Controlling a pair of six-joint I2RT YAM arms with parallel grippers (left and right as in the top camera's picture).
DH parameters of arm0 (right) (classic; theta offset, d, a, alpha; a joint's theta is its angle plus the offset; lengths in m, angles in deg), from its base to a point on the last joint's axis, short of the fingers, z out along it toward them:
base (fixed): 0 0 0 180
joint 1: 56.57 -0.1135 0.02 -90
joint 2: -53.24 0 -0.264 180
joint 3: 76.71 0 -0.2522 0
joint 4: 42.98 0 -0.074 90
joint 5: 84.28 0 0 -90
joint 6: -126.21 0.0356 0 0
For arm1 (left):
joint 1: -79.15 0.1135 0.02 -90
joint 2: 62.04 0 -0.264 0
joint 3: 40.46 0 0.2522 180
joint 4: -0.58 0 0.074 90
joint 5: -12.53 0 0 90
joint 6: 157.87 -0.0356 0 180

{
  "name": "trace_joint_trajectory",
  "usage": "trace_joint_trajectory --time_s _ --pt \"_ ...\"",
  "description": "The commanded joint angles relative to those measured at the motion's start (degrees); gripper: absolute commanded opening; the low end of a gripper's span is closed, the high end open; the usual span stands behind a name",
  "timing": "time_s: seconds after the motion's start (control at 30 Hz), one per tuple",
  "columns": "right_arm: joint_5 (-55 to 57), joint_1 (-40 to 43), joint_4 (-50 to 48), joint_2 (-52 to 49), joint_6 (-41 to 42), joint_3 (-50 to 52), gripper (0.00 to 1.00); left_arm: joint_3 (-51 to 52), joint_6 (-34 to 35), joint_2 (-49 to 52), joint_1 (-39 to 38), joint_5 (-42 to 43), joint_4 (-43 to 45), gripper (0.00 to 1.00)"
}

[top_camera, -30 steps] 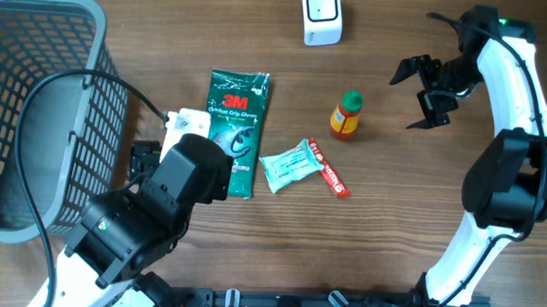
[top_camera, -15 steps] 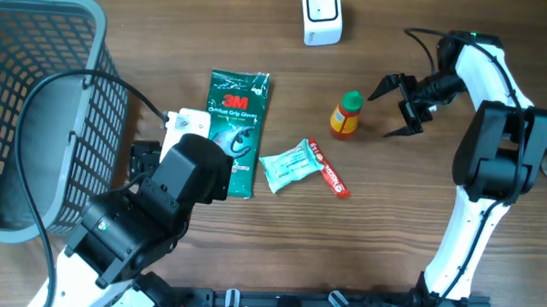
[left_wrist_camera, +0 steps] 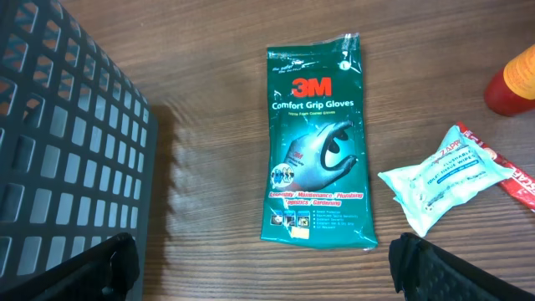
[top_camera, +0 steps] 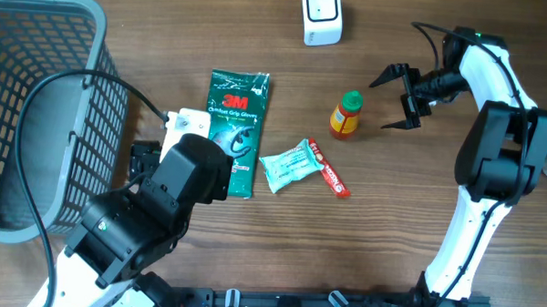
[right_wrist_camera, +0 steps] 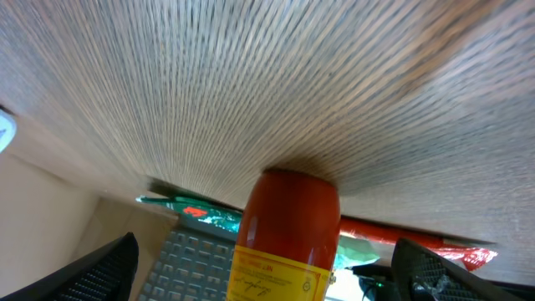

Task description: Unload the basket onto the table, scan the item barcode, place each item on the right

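Now that the right end effector (top_camera: pixel 378 106) has been swung in from the right edge of the counter (top_camera: pixel 389 230) to near the upright orange bottle (top_camera: pixel 345 115), jaws wide and empty, a pickup for scanning is judged close. The left end effector (left_wrist_camera: pixel 267 276) is held wide and empty near the green pack (left_wrist_camera: pixel 318 142), on which "3M Comfort Grip Gloves" is read; the bottle's yellow label (right_wrist_camera: pixel 280 272) cannot be read.

Even, fairly bright light falls on the desk (top_camera: pixel 389 230) from above, leaving only short, soft shadows. In the left wrist view the basket (left_wrist_camera: pixel 58 142) throws a faint shadow rightward. The right wrist view looks streaked, perhaps from motion blur, and the close bottle (right_wrist_camera: pixel 288 226) is soft.
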Motion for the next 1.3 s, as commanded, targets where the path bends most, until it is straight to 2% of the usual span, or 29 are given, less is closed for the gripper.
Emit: trace_joint_trajectory --time_s 0.0,0.23,0.57,0.7,0.87,0.97,1.17,1.27 --pt "-0.17 0.26 0.09 0.15 0.13 -0.07 0.99 -0.20 1.11 -0.02 0.11 0.22 0.13 1.00" --pt "-1.53 -1.77 0.70 0.09 -2.36 -0.07 1.00 -0.20 1.11 -0.02 0.11 0.22 0.13 1.00" --pt "-4.57 -9.03 -0.52 -4.15 -2.38 -0.07 1.00 -0.20 1.11 -0.02 0.11 0.22 0.13 1.00" --pt "-11.02 -9.94 -0.44 -6.84 -6.25 -0.07 1.00 -0.20 1.11 -0.02 0.11 0.22 0.13 1.00" --pt "-12.20 -10.75 1.16 -7.67 -9.46 -0.02 0.99 -0.20 1.09 -0.02 0.11 0.22 0.13 1.00" --pt "-12.15 -10.80 2.47 -7.67 -10.80 -0.02 0.95 -0.20 1.11 -0.02 0.11 0.22 0.13 1.00" --pt "-6.56 -10.80 2.43 -7.67 -9.46 -0.02 0.65 -0.20 1.09 -0.02 0.11 0.22 0.13 1.00" --pt "-0.55 -10.80 2.49 -7.67 -7.89 -0.02 0.60 -0.20 1.11 -0.02 0.11 0.22 0.13 1.00"
